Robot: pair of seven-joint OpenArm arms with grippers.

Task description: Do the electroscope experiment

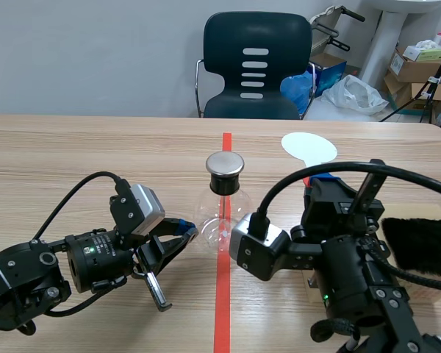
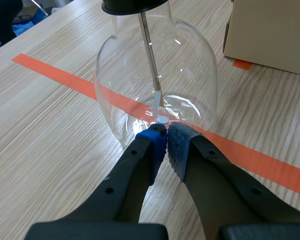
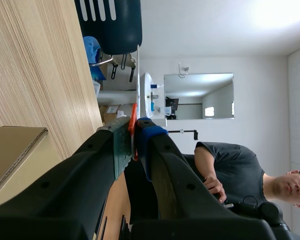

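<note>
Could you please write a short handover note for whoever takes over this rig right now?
Left pincer: shut on nothing, tips at the foot of the flask.
Right pincer: shut on the paddle, held up beyond and to the right of the flask, apart from its cap.
Fur: lying on the box at the right.
Done: the paddle is in hand; whether it has been rubbed cannot be told.
Left: probably bring the paddle to the cap and watch inside the flask.
</note>
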